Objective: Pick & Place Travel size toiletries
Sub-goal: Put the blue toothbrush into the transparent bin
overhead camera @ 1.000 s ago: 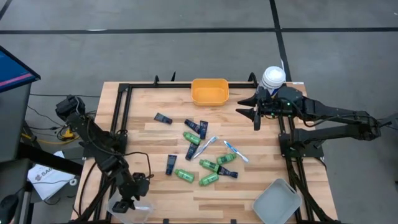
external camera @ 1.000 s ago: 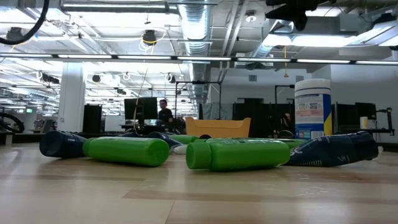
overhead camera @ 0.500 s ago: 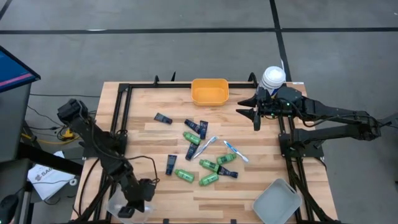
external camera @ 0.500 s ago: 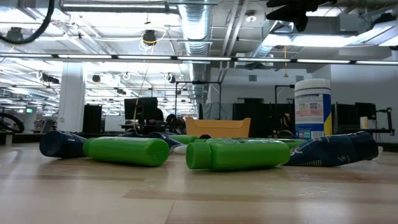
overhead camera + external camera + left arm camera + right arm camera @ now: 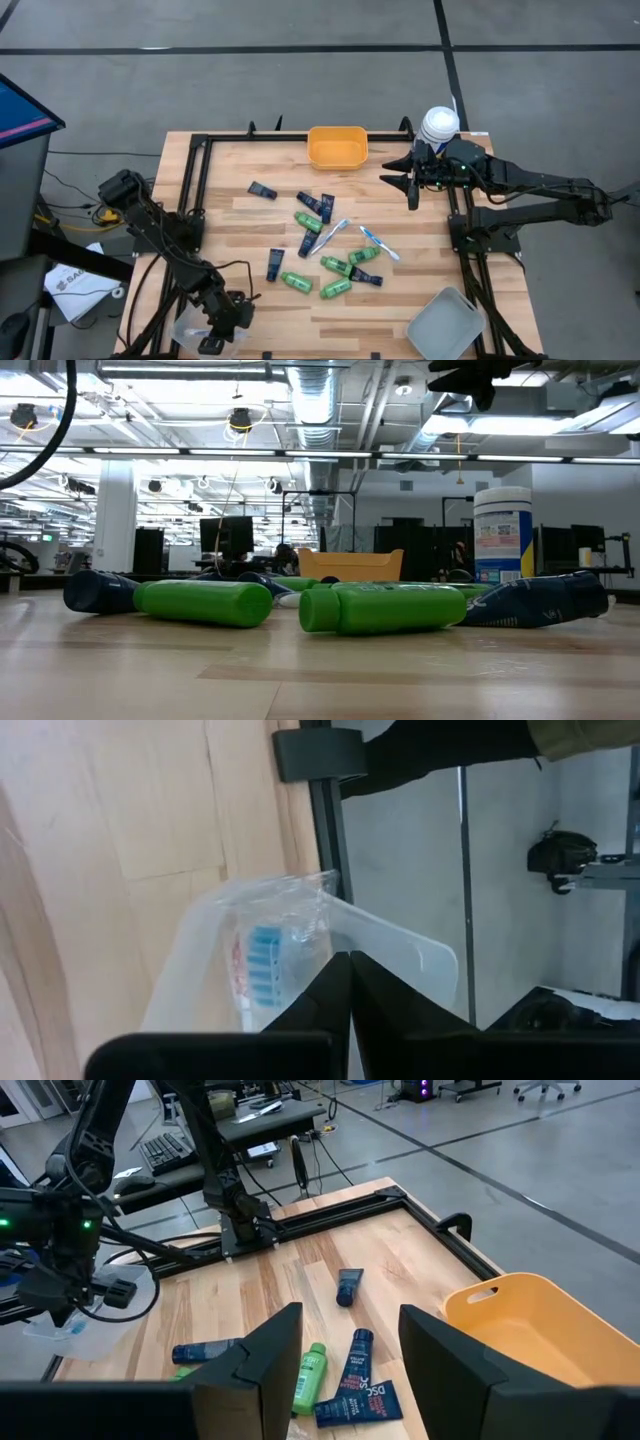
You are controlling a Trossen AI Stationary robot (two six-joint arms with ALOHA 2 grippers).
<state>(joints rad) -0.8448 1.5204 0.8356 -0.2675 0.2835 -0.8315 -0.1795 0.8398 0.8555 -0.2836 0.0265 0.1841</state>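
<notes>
High view: a wooden tabletop (image 5: pixel 400 300) seen from straight above. The travel size toiletries (image 5: pixel 322 245) lie scattered across its middle: green bottles (image 5: pixel 295 281), navy tubes (image 5: pixel 262 190) and two toothbrushes (image 5: pixel 379 242). An orange bin (image 5: pixel 337 146) sits at the far edge, a grey tray (image 5: pixel 446 323) at the near right corner. The left gripper (image 5: pixel 214 343) is at the near left corner, over a clear plastic bin (image 5: pixel 192 330). The right gripper (image 5: pixel 410 177) hovers near the far right corner, beside a white canister (image 5: pixel 438 125).

Low view: two green bottles (image 5: pixel 204 602) lie on their sides in front, navy tubes (image 5: pixel 538 600) behind them, with the orange bin (image 5: pixel 350 565) and the white canister (image 5: pixel 502 534) farther back.

Left wrist view: the left gripper (image 5: pixel 350 960) has its fingers (image 5: pixel 395 1010) pressed fully together; its tips lie against a clear plastic bag (image 5: pixel 270 945) in the bin, which holds something with blue bristles.

Right wrist view: the right gripper (image 5: pixel 350 1355) is partly open and holds nothing. Below it lie navy tubes (image 5: pixel 348 1287), a green bottle (image 5: pixel 310 1377) and the orange bin (image 5: pixel 530 1330).
</notes>
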